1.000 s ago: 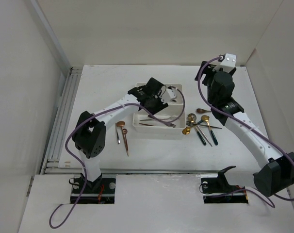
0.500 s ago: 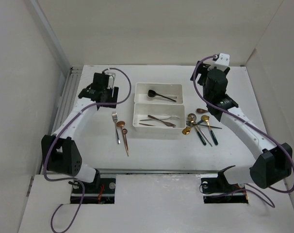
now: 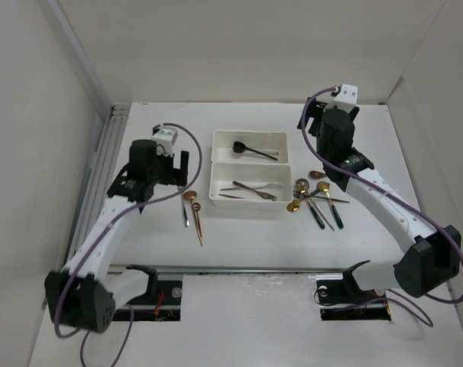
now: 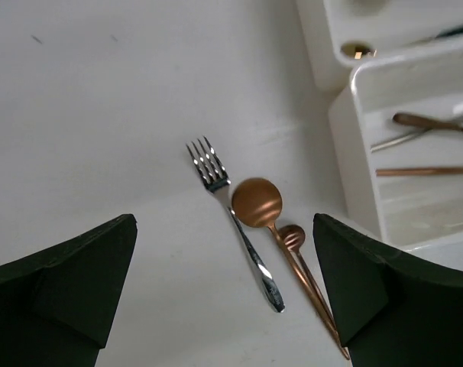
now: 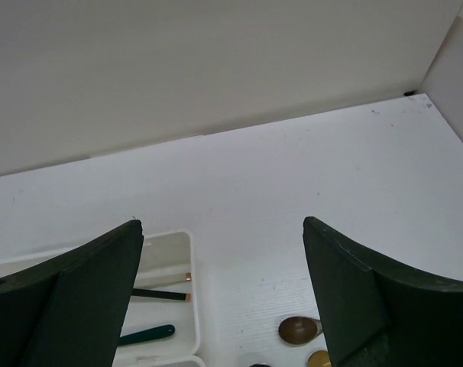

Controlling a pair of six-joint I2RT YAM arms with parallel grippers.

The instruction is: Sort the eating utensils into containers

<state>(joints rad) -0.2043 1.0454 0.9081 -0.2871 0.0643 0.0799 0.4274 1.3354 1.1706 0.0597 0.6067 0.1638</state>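
Two white trays stand side by side at mid-table. The far tray (image 3: 221,140) holds a black spoon (image 3: 250,150). The near tray (image 3: 216,191) holds several copper and silver utensils (image 3: 250,189). A silver fork (image 4: 235,222), a copper spoon (image 4: 258,205) and a smaller copper spoon (image 4: 304,267) lie on the table left of the trays. My left gripper (image 3: 179,165) hovers over them, open and empty (image 4: 224,252). A pile of gold, copper and green-handled utensils (image 3: 315,200) lies right of the trays. My right gripper (image 3: 323,130) is raised behind the pile, open and empty (image 5: 224,290).
White walls close in the table on the left, back and right. A metal rail (image 3: 101,183) runs along the left edge. In the right wrist view a tray corner (image 5: 187,245), a green handle (image 5: 144,335) and a copper spoon (image 5: 299,329) show.
My left arm swung from over the trays out to the left, then came to hover over the fork and copper spoons. A black spoon now lies in the far tray. My right gripper shifted slightly.
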